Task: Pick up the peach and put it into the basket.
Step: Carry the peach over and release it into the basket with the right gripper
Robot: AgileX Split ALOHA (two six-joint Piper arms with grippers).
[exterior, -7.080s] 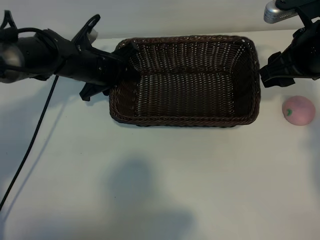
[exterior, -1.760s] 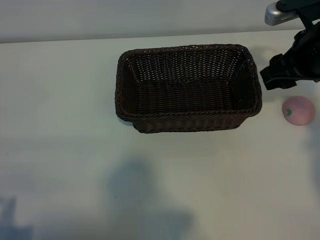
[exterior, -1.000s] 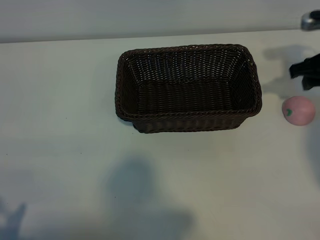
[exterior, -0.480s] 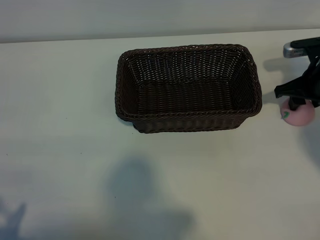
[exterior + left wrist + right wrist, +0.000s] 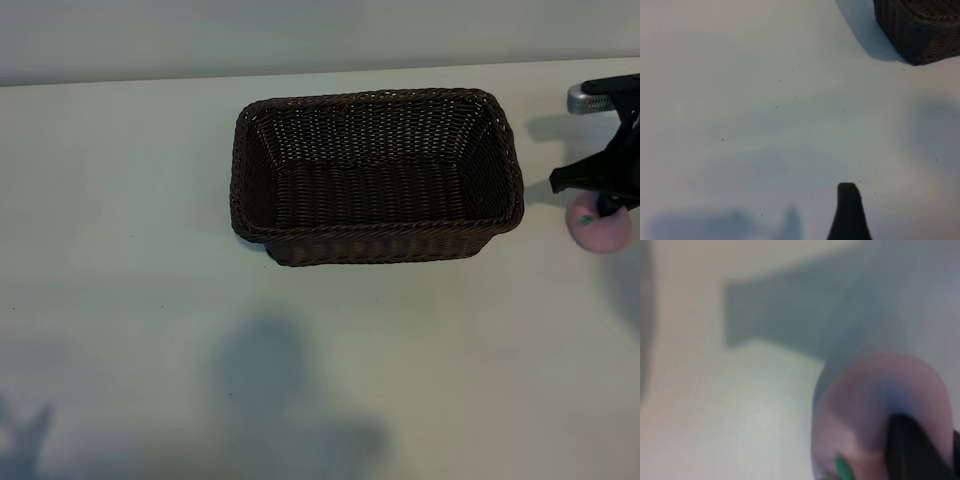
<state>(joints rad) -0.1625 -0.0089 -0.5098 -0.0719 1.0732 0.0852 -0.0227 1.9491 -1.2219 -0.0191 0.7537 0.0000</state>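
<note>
The right gripper [image 5: 606,208] is seen at the right edge of the exterior view, lowered onto the peach [image 5: 600,230], with its black body covering the fruit's upper part. The arm is pointed steeply downward, and a silver part of the arm shows just behind it near the table's far edge. In the right wrist view, 1 dark finger [image 5: 912,447] is pressed against the pink surface of the peach [image 5: 875,410], close to the green stem mark. Whether the jaws are fully clamped on the fruit cannot be told: contact is visible, but the grip is not seen from both sides. The peach rests on the white table [image 5: 130,300], to the right of the basket [image 5: 505,165] and apart from it, not inside it.

The basket stands upright in the upper middle of the table, and nothing is seen in it.

The left arm is not seen in the exterior view. In the left wrist view, only 1 dark fingertip [image 5: 849,210] of the left gripper is shown above bare table, with a corner of the basket [image 5: 920,30] farther off; its jaws are spread wide and nothing is held.
</note>
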